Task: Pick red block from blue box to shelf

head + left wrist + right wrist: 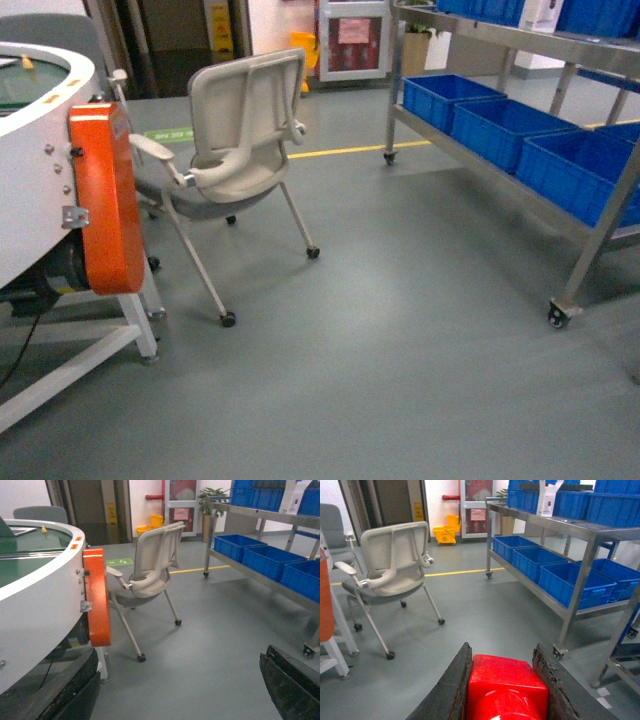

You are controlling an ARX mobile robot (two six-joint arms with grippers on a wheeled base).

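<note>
In the right wrist view my right gripper is shut on the glossy red block, which fills the gap between its two dark fingers above the grey floor. The stainless-steel shelf stands ahead to the right; the head view shows the shelf at the right, and the left wrist view has the shelf at the upper right. My left gripper is open, its fingers far apart over bare floor with nothing between them. Neither gripper shows in the head view. The blue box is out of view.
Dark blue crates line the shelf's lower tier. A light grey wheeled chair stands on the floor at centre left. A round white machine with an orange panel is at the left. A yellow floor line runs behind the chair.
</note>
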